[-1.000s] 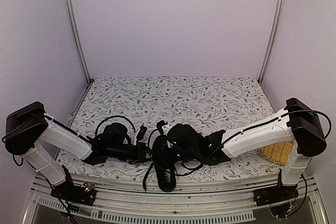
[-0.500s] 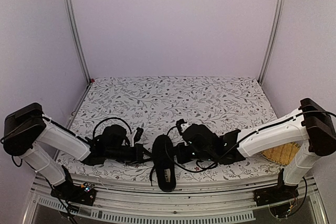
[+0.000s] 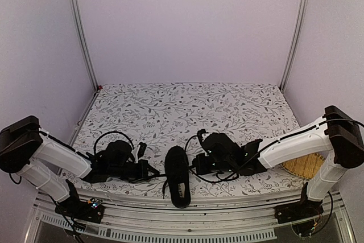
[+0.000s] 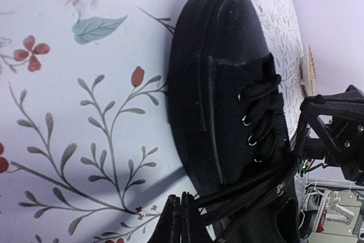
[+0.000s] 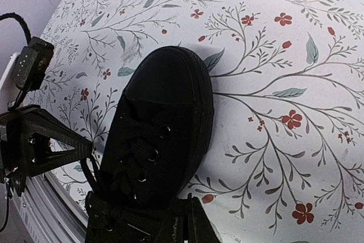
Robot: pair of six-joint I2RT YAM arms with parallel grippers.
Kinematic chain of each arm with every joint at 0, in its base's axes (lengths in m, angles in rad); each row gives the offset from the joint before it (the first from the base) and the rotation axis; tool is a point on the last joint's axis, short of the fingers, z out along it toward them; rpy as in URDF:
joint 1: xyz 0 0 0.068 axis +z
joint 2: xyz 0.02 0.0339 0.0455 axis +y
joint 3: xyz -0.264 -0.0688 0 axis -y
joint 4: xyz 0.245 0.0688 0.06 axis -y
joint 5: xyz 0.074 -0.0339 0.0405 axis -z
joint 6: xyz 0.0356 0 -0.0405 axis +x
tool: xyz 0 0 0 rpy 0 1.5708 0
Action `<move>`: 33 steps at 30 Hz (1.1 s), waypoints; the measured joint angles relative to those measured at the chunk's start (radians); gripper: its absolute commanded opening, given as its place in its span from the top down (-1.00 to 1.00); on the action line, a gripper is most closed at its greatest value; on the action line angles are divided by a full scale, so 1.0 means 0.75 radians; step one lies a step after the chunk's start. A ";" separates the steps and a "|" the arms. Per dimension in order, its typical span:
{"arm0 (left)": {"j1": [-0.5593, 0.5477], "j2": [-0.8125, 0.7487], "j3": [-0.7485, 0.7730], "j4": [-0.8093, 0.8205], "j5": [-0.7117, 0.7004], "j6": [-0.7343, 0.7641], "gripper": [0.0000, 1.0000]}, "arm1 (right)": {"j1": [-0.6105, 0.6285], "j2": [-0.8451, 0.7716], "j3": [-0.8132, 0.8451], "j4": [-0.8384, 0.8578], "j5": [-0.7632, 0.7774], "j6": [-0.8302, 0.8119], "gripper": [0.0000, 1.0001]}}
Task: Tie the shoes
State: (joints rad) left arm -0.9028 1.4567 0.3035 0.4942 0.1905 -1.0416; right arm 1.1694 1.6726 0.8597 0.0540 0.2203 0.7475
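Clamping fully closed with the left pincer [image 4: 182, 220] on strands of the thin black laces [image 4: 244, 189], stretching them taut from the eyelets. Pinching likewise with the right pincer [image 5: 183, 220], seemingly gripping a lace end on the opposite side. Lying between both, toe pointing away: the all-black low-top canvas shoe [image 3: 177, 173], near the front edge of the flower-printed desk [image 3: 227, 106]. Probably tightening a first crossing; showing no bow yet, leaving loops and the final knot.

Illumination diffuse, even, moderately bright; soft shadow on the cloth [image 4: 85, 83] beside the shoe [image 4: 227, 72]; wrist views sharp mid-frame, softer at the near edge; black surfaces lose detail overhead.
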 measured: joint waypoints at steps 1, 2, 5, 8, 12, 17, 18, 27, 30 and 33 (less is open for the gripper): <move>0.000 -0.005 -0.006 -0.004 -0.006 -0.001 1.00 | -0.006 0.000 -0.006 0.001 -0.008 0.003 0.96; 0.001 -0.010 -0.011 -0.008 -0.011 -0.002 1.00 | -0.012 0.000 -0.011 0.004 -0.018 0.008 0.96; 0.001 -0.020 -0.015 -0.013 -0.021 -0.002 1.00 | -0.025 -0.001 -0.030 0.018 -0.043 0.022 0.95; 0.003 -0.030 -0.015 -0.013 -0.016 0.017 0.67 | -0.034 -0.003 -0.040 0.032 -0.073 0.021 0.83; 0.009 -0.065 0.000 -0.066 0.003 0.119 -0.19 | -0.048 -0.015 -0.040 0.049 -0.114 -0.012 0.18; 0.015 -0.222 0.108 -0.265 -0.070 0.301 -0.34 | -0.070 -0.106 -0.070 0.049 -0.134 -0.037 -0.28; 0.016 -0.254 0.136 -0.292 -0.074 0.349 -0.34 | -0.076 -0.144 -0.090 0.050 -0.134 -0.039 -0.32; 0.017 -0.120 0.342 -0.327 0.234 0.781 -0.24 | -0.086 -0.264 -0.307 0.280 -0.350 -0.017 0.05; 0.017 -0.013 0.399 -0.335 0.348 0.873 -0.20 | -0.084 -0.197 -0.308 0.377 -0.433 0.014 0.18; 0.017 0.087 0.466 -0.339 0.428 0.941 -0.13 | -0.085 -0.106 -0.286 0.431 -0.487 0.044 0.26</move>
State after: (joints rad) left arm -0.8898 1.5219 0.6533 0.2401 0.5117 -0.3355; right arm 1.1057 1.5932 0.6453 0.3775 -0.1452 0.7807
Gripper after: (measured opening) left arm 0.596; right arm 0.401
